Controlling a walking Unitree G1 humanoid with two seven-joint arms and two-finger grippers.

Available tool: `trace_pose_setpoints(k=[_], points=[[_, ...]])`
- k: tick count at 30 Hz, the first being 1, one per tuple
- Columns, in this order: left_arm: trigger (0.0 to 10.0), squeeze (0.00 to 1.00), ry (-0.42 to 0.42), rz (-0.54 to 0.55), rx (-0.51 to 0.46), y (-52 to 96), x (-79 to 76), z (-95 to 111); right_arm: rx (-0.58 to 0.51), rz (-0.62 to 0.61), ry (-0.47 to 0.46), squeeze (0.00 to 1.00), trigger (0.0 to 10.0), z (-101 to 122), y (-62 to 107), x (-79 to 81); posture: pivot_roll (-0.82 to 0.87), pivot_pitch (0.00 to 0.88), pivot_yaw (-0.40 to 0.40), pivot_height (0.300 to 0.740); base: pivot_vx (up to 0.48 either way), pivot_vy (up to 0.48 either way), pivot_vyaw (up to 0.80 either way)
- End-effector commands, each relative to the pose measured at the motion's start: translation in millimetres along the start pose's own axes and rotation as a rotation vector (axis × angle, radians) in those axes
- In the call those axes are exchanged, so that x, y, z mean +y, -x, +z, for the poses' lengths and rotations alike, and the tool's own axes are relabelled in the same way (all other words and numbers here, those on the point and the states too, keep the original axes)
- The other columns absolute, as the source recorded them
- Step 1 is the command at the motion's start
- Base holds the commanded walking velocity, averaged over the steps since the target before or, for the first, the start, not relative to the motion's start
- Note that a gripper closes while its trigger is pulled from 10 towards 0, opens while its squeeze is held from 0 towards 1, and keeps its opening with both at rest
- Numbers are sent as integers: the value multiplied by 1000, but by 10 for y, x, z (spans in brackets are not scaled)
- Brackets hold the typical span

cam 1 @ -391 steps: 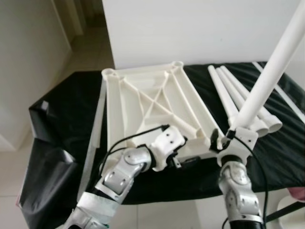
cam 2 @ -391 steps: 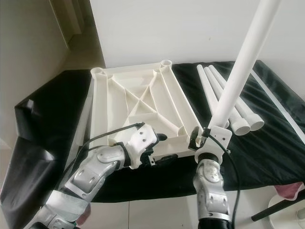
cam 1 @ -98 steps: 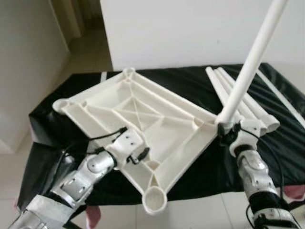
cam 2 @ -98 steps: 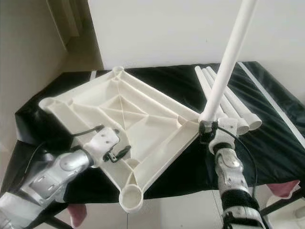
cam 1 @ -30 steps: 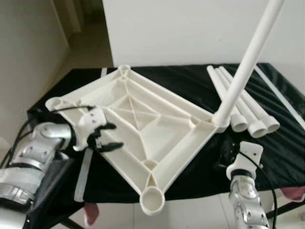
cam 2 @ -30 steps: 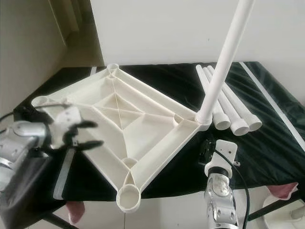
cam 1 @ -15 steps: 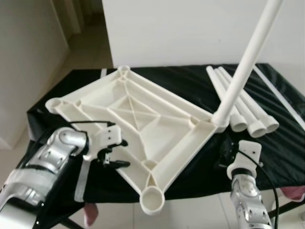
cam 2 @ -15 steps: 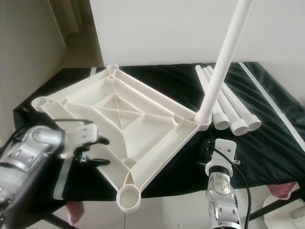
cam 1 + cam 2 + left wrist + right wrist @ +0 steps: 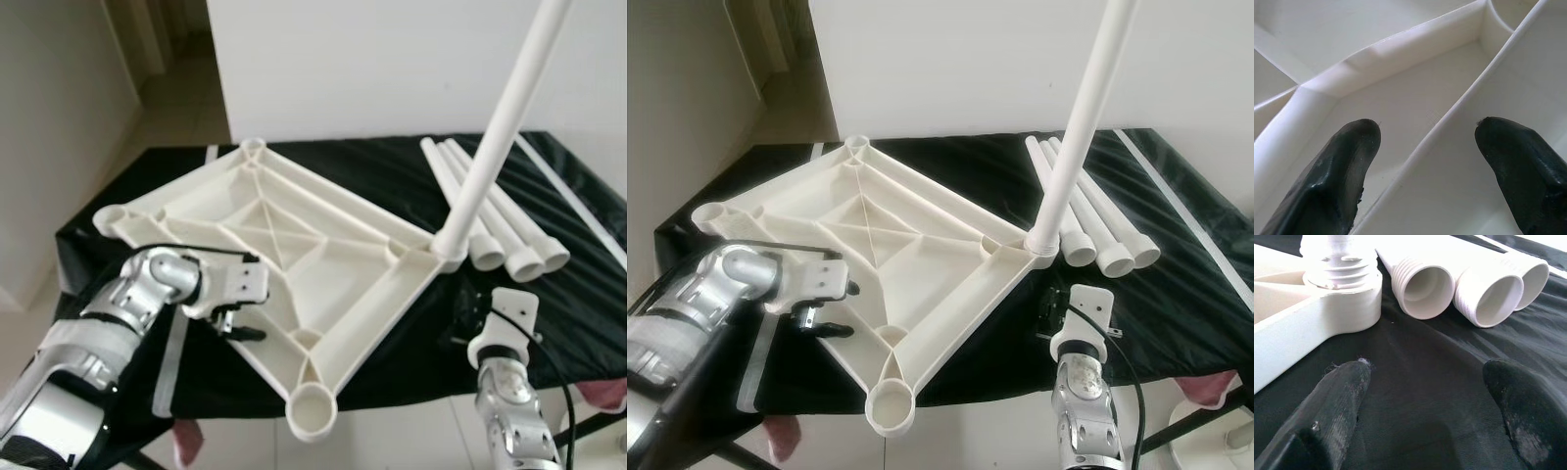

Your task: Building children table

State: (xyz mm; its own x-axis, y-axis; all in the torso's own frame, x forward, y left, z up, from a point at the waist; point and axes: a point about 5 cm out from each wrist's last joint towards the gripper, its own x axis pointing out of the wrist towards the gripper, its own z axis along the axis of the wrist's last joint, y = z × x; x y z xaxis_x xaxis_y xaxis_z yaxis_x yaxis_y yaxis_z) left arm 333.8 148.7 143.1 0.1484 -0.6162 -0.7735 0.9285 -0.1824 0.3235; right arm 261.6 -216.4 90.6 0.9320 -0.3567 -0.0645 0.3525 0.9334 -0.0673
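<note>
Nearest, at the robot's right: right end effector (image 9: 1425,406) spread wide and holding nothing, low over the black cloth (image 9: 1176,323) covering the table, pointed at the threaded socket where the upright leg (image 9: 1083,122) is screwed in; that corner of the tabletop (image 9: 921,255) just ahead of its fingers (image 9: 1337,401), not touching.

At the robot's left: left end effector (image 9: 1425,161) spread wide, fingers (image 9: 1342,166) straddling a raised rib inside the upturned tabletop's near-left edge; contact with the plastic impossible to tell; silver forearm (image 9: 147,294) reaching in from the left.

White children's tabletop lying underside up on the cloth, turned diamond-wise, one open round socket (image 9: 313,409) at the nearest corner overhanging the table's edge, others at the left (image 9: 110,217) and far (image 9: 253,147) corners; cross-braced ribs over the middle.

Further right: three loose white legs (image 9: 1087,230) lying side by side on the cloth, open threaded ends toward the robot, just beside the upright leg's base.

Beyond: white wall (image 9: 392,59); pale floor (image 9: 176,108) at far left.
</note>
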Motion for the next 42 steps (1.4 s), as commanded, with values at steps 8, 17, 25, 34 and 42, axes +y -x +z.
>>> trace_pose_setpoints(k=[8, 17, 25, 34, 42], points=[[10000, 0, 107, 76, -10, -171, 82, -14, 1, -3, -1, 0, 10000, 13, 4, 26, -26, 0, 48, 740, 0, 0, 0], [10000, 0, 315, 274, 16, -136, 305, -89, 3, -18, -12, 0, 10000, 1, 33, 31, -31, 0, 60, 740, 0, 0, 0], [10000, 0, 433, 439, 123, -52, 359, -254, 4, -26, -26, 0, 10000, 6, 40, 52, -28, 0, 69, 740, 0, 0, 0], [10000, 0, 572, 620, 177, 137, 341, -451, 7, -22, -41, 0, 10000, 24, 44, 98, -18, 0, 64, 740, 0, 0, 0], [10000, 0, 692, 770, 123, 276, 332, -415, 11, -30, -45, 0, 10000, 18, 50, 89, -12, 2, 62, 740, 0, 0, 0]])
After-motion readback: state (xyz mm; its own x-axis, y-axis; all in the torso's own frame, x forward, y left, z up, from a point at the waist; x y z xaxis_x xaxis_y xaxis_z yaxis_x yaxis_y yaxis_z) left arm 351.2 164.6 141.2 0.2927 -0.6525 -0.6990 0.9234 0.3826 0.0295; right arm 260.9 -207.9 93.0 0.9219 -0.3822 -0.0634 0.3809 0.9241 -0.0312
